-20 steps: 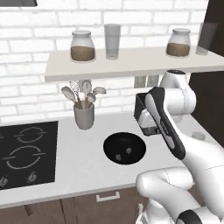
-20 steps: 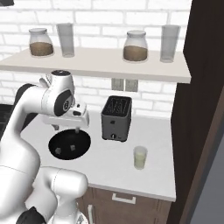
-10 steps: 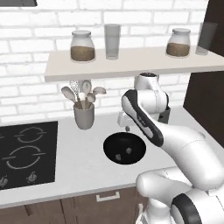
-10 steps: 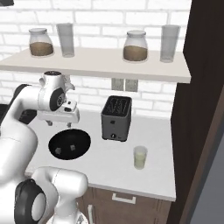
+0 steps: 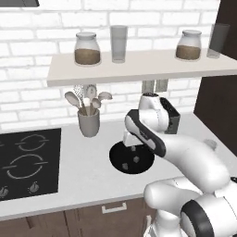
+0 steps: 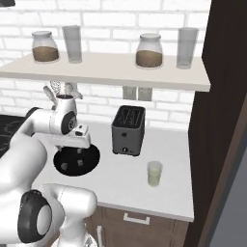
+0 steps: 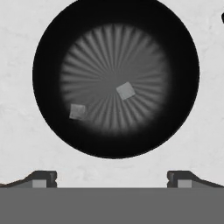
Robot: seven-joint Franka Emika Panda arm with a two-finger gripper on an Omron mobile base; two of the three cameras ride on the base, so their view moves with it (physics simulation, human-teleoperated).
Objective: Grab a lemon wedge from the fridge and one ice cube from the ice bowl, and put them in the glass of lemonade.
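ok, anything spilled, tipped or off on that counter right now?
Nothing stands out. The ice bowl sits flat on the counter with two ice cubes inside, none on the counter around it. The glass of lemonade stands upright near the toaster, no spill. The gripper is open above the bowl, holding nothing.

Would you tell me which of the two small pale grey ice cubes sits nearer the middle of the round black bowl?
The cube near the centre of the black bowl; the other cube lies off toward the bowl's sloping wall.

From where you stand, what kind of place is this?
Most likely a home kitchen, rendered: a black cooktop set in the counter, a toaster by the wall, and jars on a shelf.
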